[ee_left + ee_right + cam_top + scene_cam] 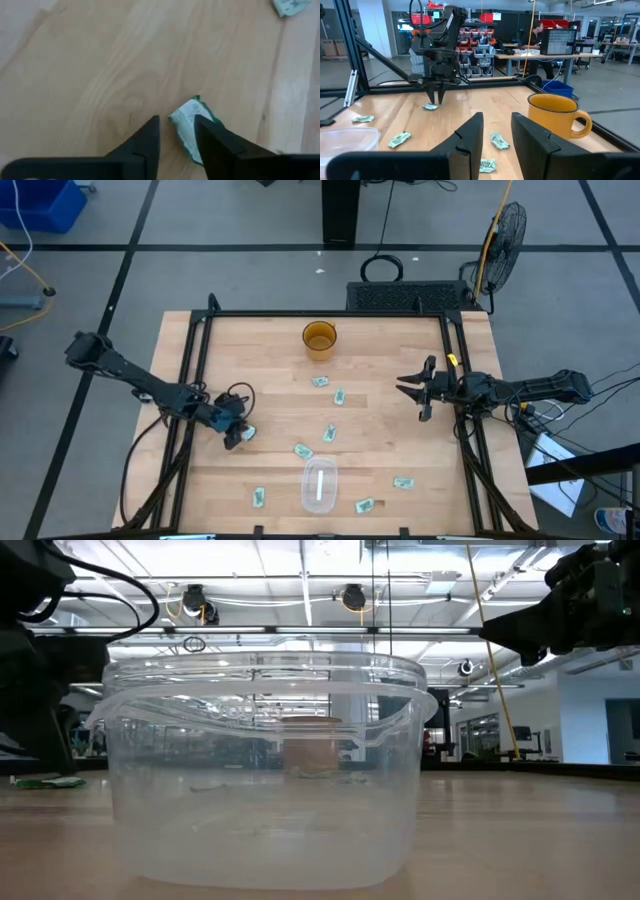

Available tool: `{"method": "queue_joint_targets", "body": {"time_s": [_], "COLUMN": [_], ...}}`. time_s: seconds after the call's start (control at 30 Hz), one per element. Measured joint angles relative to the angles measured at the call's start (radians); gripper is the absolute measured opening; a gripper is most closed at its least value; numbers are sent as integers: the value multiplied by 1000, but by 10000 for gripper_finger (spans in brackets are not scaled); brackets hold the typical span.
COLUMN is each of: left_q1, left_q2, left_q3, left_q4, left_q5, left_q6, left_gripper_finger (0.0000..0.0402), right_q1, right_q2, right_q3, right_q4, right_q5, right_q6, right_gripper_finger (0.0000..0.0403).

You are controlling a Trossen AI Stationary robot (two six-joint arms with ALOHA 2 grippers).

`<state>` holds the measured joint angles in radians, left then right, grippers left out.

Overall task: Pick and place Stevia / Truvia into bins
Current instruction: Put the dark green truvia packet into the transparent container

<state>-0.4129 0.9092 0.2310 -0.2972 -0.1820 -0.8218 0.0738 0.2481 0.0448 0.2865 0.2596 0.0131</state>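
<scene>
Several small pale green and white sachets lie flat on the wooden table, among them one (329, 433) mid-table and one (403, 483) near the front. The clear bin (319, 485) stands near the front edge and fills the low view (265, 780). My left gripper (237, 438) is low over the table's left part, open, pointing down at a sachet (192, 122). That same sachet (430, 106) lies by its tips in the right wrist view. My right gripper (412, 392) hovers open at the table's right side, holding nothing. My left gripper (176, 120) comes at the sachet from above, pointing down. One finger (212, 137) covers part of the sachet, and the sachet's edge (180, 117) reaches into the gap between the fingers. The sachet lies on the table. I cannot tell whether the finger touches it.
An amber cup (319, 338) with a handle stands near the far edge. Black frame rails (190, 380) run along the table's left and right sides. Bare wood lies between the sachets and my right gripper. A person sits at a desk far behind the table (537, 30).
</scene>
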Motion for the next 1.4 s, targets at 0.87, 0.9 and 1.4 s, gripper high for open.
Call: {"method": "queue_joint_targets", "body": {"time_s": [0.87, 0.9, 1.4], "left_q1": [0, -1, -34], "left_q2": [148, 160, 788], "left_q3": [156, 190, 784], "left_q4": [163, 162, 205], "left_q5": [-54, -61, -5], "left_q6": [158, 183, 534], "left_gripper_finger": [5, 5, 5], "right_q1": [0, 0, 0], "right_q2": [2, 4, 71], "right_q3": [0, 0, 0], "right_q4": [-8, -7, -10], "right_q5": [0, 0, 0], "right_q6": [4, 3, 118], "right_gripper_finger": [95, 95, 94]}}
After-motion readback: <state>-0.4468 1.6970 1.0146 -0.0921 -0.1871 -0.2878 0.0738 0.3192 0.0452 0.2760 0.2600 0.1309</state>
